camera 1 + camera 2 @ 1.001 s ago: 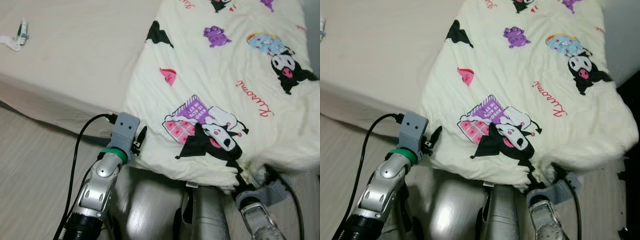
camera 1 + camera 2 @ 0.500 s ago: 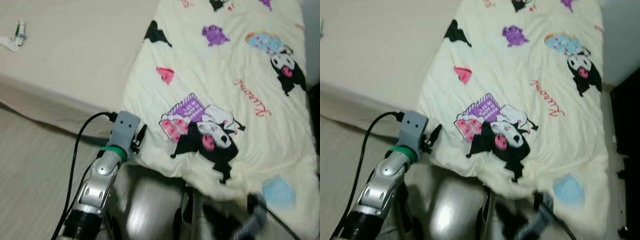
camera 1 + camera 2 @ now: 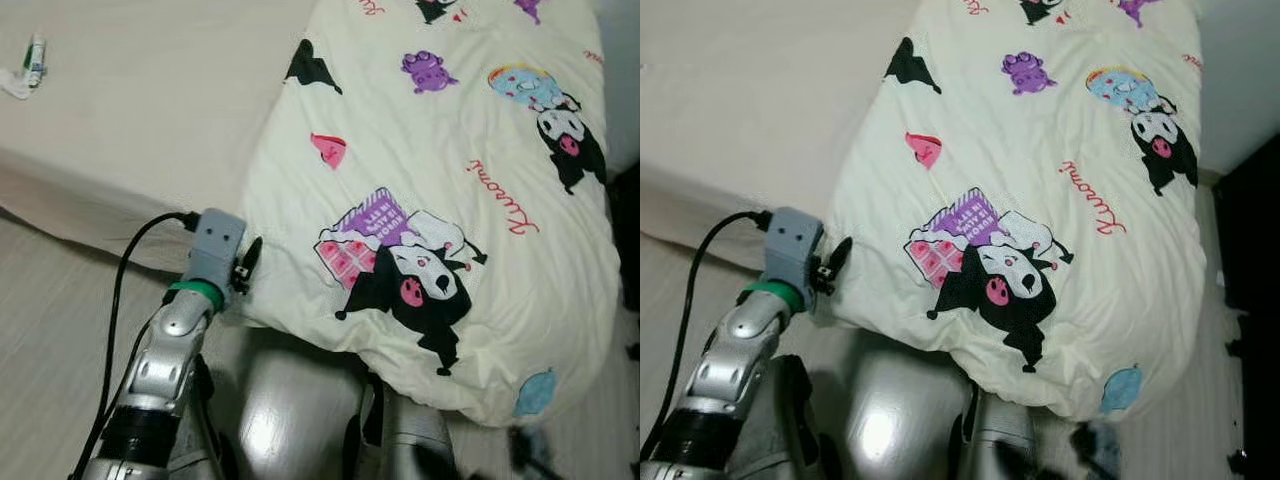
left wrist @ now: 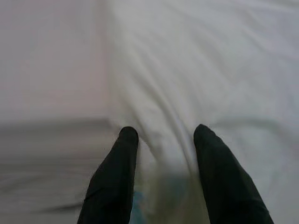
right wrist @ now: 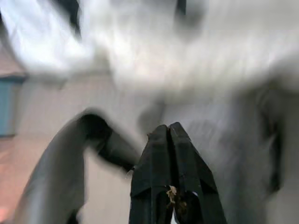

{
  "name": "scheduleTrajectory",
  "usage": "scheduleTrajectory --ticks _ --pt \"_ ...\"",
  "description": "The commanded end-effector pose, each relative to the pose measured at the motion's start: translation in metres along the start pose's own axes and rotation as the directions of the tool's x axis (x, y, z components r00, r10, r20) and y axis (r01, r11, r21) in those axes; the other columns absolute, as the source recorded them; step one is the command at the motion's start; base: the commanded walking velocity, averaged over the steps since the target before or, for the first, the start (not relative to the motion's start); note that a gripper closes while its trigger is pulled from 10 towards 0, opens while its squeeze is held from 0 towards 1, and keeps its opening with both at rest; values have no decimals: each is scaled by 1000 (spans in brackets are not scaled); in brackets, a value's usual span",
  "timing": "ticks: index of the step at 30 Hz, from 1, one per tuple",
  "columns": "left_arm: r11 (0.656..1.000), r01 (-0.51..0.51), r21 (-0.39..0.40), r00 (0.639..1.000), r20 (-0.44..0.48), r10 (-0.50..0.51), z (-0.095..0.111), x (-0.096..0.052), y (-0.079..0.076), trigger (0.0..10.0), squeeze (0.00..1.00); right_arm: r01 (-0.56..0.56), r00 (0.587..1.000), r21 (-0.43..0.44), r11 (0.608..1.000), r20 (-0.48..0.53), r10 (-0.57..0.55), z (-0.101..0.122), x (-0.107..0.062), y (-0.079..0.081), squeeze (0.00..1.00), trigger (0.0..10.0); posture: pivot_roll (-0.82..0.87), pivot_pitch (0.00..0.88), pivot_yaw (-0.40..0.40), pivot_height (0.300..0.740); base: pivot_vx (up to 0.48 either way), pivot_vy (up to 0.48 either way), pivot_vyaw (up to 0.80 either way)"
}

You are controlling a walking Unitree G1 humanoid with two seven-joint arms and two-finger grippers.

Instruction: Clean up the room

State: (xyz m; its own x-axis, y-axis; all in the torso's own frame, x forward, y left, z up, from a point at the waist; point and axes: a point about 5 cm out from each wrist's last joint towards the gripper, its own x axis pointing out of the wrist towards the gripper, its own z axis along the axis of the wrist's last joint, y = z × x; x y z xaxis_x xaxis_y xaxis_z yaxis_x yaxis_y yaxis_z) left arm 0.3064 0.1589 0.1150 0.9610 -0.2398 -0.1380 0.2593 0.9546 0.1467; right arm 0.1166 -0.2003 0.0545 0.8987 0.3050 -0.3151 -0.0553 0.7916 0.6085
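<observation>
Beige bed (image 3: 150, 110) fills the room's view, with a cartoon-print blanket (image 3: 440, 200) draped over its near corner. Left gripper (image 4: 161, 140), fingers spread, touches the blanket's edge, seemingly straightening it; next it likely must pinch and pull. Right gripper (image 5: 169, 135), pressed together and blurred, hangs low. A small tube (image 3: 36, 55) lies far off.

Red script reading "Kuromi" is printed on the cartoon-patterned blanket (image 3: 450, 200); its purple-block lettering is illegible.

Beige bed (image 3: 150, 110) beside pale, seemingly wood-grain floor (image 3: 50, 330).
</observation>
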Motion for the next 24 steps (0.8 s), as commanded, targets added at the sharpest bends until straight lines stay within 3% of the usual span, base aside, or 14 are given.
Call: scheduleTrajectory --ticks 1,2,3,5,6,8,9,10,11,14,19,20,23,24 --pt "997 50 -59 999 -19 -51 -5 -10 5 10000 188 -88 995 -25 996 41 89 16 3 12 0 10000 -12 173 6 466 0 0 0" --pt "992 91 -85 995 -24 -93 -4 -18 15 10000 561 -189 979 -35 981 69 191 32 9 28 0 10000 -2 172 12 466 0 0 0" --pt "992 91 -85 995 -24 -93 -4 -18 15 10000 561 -189 979 -35 981 69 191 32 9 28 0 10000 -2 172 12 466 0 0 0" --pt "983 169 -71 984 -43 -172 0 -35 35 10000 541 -343 936 -57 938 59 346 46 14 54 0 10000 -2 172 12 466 0 0 0" --pt "980 190 -56 979 -60 -194 0 -40 41 10000 533 -376 924 -62 925 50 379 47 15 59 0 10000 -2 172 12 466 0 0 0" --pt "980 190 -56 979 -60 -194 0 -40 41 10000 533 -376 924 -62 925 50 379 47 15 59 0 10000 -2 172 12 466 0 0 0" --pt "977 205 -51 973 -94 -209 -4 -45 44 10000 231 -391 918 -68 918 45 394 49 17 62 0 10000 37 175 9 466 0 0 0" --pt "977 205 -51 973 -94 -209 -4 -45 44 10000 231 -391 918 -68 918 45 394 49 17 62 0 10000 37 175 9 466 0 0 0" --pt "974 217 -70 966 -131 -224 -10 -47 41 10000 0 -395 915 -79 915 55 399 52 20 62 0 10000 40 177 7 466 0 0 0" --pt "956 252 -150 943 -185 -278 -29 -42 14 10000 0 -376 912 -131 917 119 392 65 31 59 0 10000 37 176 0 466 0 0 0" --pt "939 283 -196 929 -186 -319 -33 -36 -5 10000 0 -363 910 -158 918 153 386 74 37 59 0 10000 32 173 -5 466 0 0 0" --pt "934 286 -215 929 -178 -325 -33 -29 -14 10000 0 -364 904 -169 916 174 391 81 40 61 0 10000 25 169 -9 466 0 0 0" --pt "938 282 -202 930 -185 -319 -34 -25 -17 10000 0 -369 901 -168 914 177 397 85 41 63 0 10000 25 169 -9 466 0 0 0" --pt "961 242 -136 947 -184 -265 -35 -19 -16 10000 0 -368 901 -166 915 180 395 86 43 64 0 10000 23 166 -12 466 0 0 0"
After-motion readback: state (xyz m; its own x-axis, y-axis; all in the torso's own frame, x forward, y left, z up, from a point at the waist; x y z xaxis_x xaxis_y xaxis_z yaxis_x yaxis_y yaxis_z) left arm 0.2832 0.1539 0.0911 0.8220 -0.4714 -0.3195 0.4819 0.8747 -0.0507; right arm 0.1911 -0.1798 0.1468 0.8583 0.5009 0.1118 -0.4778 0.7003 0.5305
